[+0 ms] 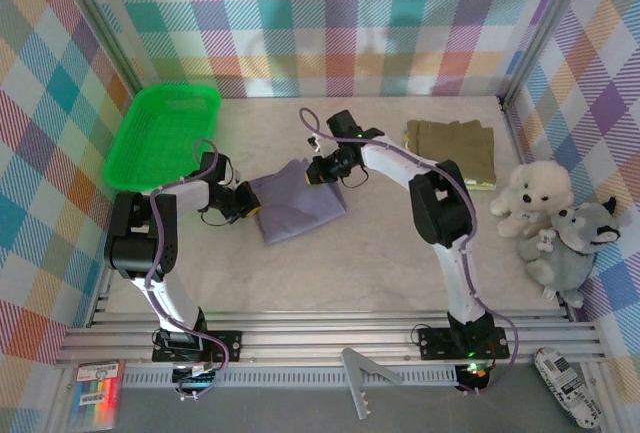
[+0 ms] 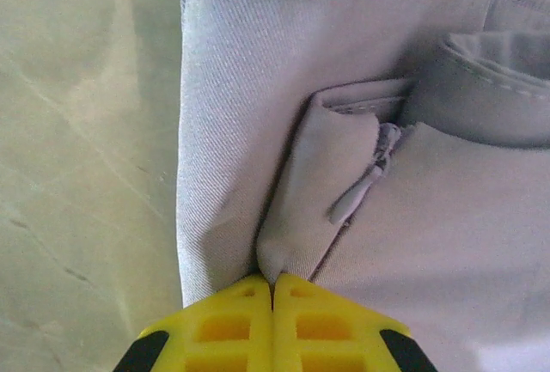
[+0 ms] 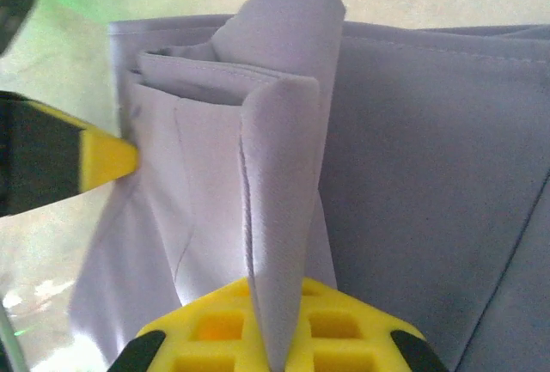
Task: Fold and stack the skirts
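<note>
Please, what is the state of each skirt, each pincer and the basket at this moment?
grey-lavender skirt, partly folded, gripped from two sides.
olive-brown skirt, folded flat, apart from both pincers.
left pincer, shut on the grey-lavender skirt.
right pincer, shut on a raised fold of the grey-lavender skirt.
green basket, empty.

My workspace: a pale, marble-patterned tabletop (image 1: 340,273), boxed in on three sides by bright plaid walls (image 1: 330,23), with metal rails (image 1: 320,328) along my near edge, evenly lit.
</note>
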